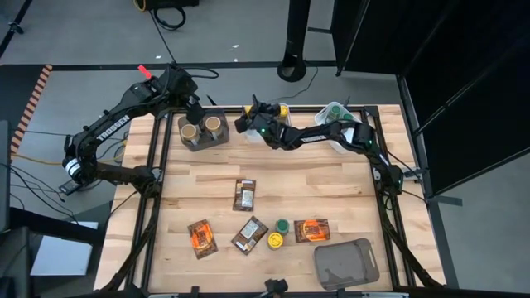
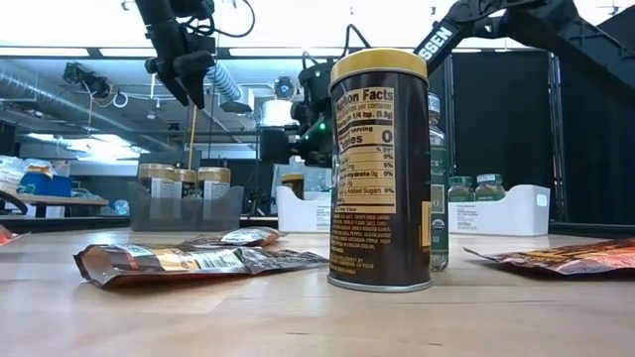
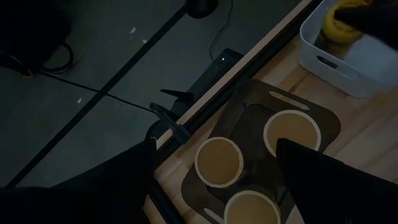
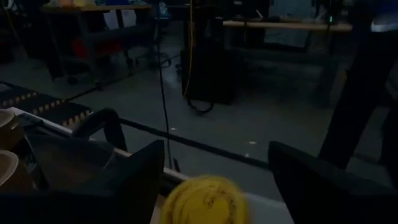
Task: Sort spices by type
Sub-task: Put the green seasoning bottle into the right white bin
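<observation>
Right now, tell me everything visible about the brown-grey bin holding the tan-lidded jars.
The brown-grey bin is a translucent, plastic-looking rectangular tub with rounded corners and slot handles. It sits flat at the table's far edge, left of the white trays. Three tan-lidded jars stand upright inside. The left end effector hovers open above it, not touching.

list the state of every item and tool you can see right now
left tool: open, empty, above the grey bin
right tool: open, above the yellow-lid jar
grey bin: holds three upright tan-lid jars
yellow-lid jar: upright in left white tray
right white tray: holds green-lid jars
packets: flat on table, unsorted
loose jars: upright on table
grey lid: flat
</observation>
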Action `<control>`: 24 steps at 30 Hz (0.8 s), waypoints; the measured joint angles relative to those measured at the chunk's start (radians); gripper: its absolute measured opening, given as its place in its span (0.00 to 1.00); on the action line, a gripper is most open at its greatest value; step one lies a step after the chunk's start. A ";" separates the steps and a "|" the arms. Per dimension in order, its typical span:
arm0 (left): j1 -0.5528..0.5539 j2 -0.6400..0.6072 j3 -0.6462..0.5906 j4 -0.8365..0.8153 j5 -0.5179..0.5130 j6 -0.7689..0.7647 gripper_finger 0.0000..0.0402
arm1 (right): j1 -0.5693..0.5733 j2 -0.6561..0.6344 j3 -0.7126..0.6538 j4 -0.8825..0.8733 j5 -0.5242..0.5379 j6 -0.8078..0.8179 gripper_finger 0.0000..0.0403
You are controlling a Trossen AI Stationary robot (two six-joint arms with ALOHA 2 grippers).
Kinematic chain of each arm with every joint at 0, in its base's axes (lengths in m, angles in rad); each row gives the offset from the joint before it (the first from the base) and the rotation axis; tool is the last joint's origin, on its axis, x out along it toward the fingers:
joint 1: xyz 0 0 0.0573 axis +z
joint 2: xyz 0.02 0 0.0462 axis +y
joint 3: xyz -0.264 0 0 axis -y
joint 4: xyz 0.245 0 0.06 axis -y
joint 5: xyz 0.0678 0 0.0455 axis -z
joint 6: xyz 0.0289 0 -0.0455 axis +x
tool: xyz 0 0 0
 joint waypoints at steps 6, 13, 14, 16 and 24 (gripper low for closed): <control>0.000 0.000 0.000 0.000 0.000 0.004 0.84 | 0.031 -0.155 0.000 0.000 -0.027 -0.309 0.70; 0.000 0.000 0.000 -0.008 0.000 0.023 0.84 | 0.169 -0.520 0.003 -0.563 -0.423 -0.298 0.71; 0.000 0.000 0.000 -0.007 0.000 0.023 0.84 | 0.191 -0.562 0.003 -0.680 -0.511 -0.238 0.71; 0.000 0.000 0.000 -0.006 0.000 0.023 0.84 | 0.241 -0.625 0.003 -0.880 -0.655 -0.127 0.71; 0.000 0.000 0.000 -0.001 0.000 0.023 0.84 | 0.563 -0.615 0.000 -1.220 -0.689 -0.021 0.69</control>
